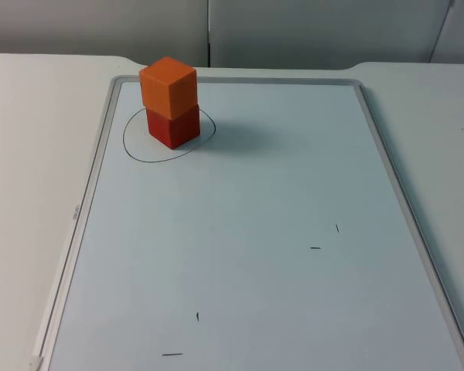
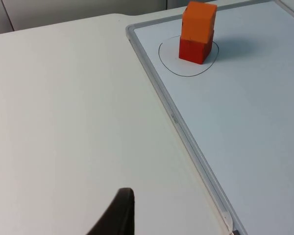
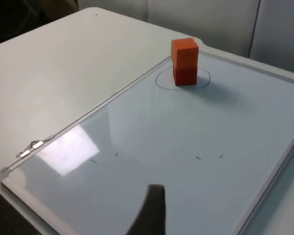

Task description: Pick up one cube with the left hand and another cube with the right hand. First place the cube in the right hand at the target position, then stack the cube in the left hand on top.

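An orange cube (image 1: 168, 83) sits squarely on top of a red cube (image 1: 174, 127). The stack stands inside a drawn black circle (image 1: 131, 145) at the far left of the whiteboard (image 1: 263, 201). My left gripper (image 2: 120, 211) hovers over the bare table to the left of the board, well away from the orange cube (image 2: 198, 20) and the red cube (image 2: 196, 50). My right gripper (image 3: 152, 210) hangs above the board's near end, far from the orange cube (image 3: 184, 50) and the red cube (image 3: 185, 74). Neither gripper touches a cube.
The whiteboard has a raised grey frame (image 1: 100, 154) and a few short pen marks (image 1: 315, 247). White table top (image 1: 31, 170) stretches on both sides. A grey partition wall (image 1: 309, 27) closes off the back.
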Motion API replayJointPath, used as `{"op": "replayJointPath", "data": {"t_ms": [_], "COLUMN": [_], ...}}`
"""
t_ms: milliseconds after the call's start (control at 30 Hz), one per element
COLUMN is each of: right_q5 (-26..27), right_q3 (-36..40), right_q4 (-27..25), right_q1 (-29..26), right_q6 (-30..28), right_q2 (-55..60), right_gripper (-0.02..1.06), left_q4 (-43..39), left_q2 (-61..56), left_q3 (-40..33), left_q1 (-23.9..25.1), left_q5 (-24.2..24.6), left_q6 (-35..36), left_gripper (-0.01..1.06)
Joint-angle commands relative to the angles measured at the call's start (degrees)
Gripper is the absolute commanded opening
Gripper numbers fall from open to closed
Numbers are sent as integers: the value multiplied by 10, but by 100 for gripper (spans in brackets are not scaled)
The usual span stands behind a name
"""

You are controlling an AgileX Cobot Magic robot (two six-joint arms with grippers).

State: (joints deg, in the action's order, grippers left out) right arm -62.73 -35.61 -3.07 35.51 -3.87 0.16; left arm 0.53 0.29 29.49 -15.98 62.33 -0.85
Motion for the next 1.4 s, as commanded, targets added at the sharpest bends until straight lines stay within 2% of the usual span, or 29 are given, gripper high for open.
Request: {"op": "replayJointPath", "data": {"t_ms": [0,133,167,700,767,800,833,900,1367], "right_q5": [-11,-7,8,9,9,9,9,9,9], "right_q3": [8,50,64,65,65,65,65,65,65], "right_q4": [7,20,20,49,49,49,49,49,47], "right_q1": [3,3,3,3,3,3,3,3,3], "right_q6": [5,9,12,55,55,55,55,55,52], "right_q2": [-2,-2,-2,-2,-2,-2,-2,-2,-2], "right_gripper": [77,77,77,78,83,90,90,105,105], "left_q4": [6,6,6,6,6,6,6,6,6], "left_q2": [-3,-3,-3,-3,-3,-3,-3,-3,-3], "left_q3": [-3,-3,-3,-3,-3,-3,-3,-3,-3], "left_q1": [-4,-4,-4,-4,-4,-4,-4,-4,-4], "left_q5": [-6,-6,-6,-6,-6,-6,-6,-6,-6], "left_q6": [1,1,1,1,1,1,1,1,1], "left_gripper": [105,105,105,105,105,105,105,105,105]}}
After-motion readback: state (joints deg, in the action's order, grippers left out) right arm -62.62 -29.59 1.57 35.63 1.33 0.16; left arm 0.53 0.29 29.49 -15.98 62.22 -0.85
